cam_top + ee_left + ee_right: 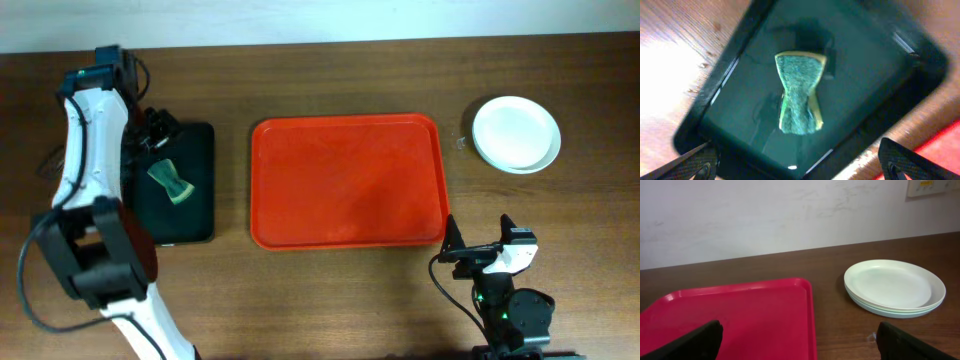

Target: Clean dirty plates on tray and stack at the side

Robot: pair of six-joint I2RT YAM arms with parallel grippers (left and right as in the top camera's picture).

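Observation:
The red tray [347, 180] lies mid-table with nothing on it; it also shows in the right wrist view [740, 320]. The plates [516, 133] sit in one stack on the table right of the tray, white one on top, and show in the right wrist view [895, 287]. My left gripper [797, 167] is open and empty above the black tray [880, 60], where a green sponge [799, 92] lies. In the overhead view the left gripper [158, 128] hangs over the black tray's [203, 215] far edge. My right gripper [800, 340] is open and empty, near the table's front edge [480, 250].
The green sponge [171, 181] lies in the small black tray left of the red tray. A small clear speck [461, 143] lies on the wood between the red tray and the plate stack. The left arm [90, 150] stretches along the table's left side.

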